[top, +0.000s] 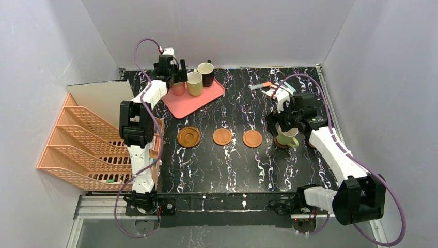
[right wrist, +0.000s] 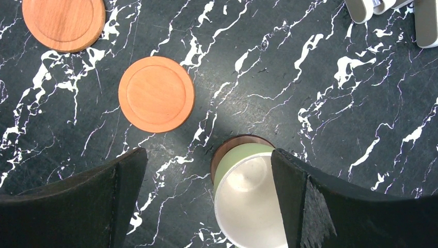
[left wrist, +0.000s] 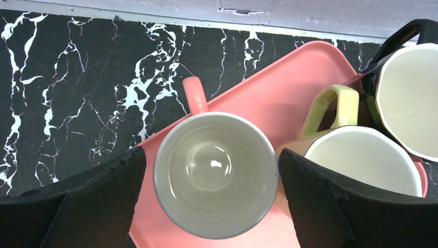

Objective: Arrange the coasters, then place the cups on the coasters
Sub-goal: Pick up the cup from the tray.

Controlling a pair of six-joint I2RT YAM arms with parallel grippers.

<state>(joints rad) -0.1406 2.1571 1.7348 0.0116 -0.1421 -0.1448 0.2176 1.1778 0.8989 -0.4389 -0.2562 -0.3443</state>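
Fingers [left wrist: 88,201] of left gripper [left wrist: 213,168]: spread wide, holding nothing, straddling the pink mug [left wrist: 216,174] on the pink tray [left wrist: 289,77]. Right gripper [right wrist: 206,199]: equally wide, empty, over the green mug [right wrist: 248,206], which stands on a dark coaster [right wrist: 235,142].

Handling note: lower straight, close across the body with the handle clear of the pads, and avoid the yellow-green mug [left wrist: 361,160] just beside. Three bare coasters [top: 222,136] wait mid-table.

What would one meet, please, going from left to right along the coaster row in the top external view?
A dark ringed coaster, orange coaster, second orange coaster, green mug standing on a brown coaster.
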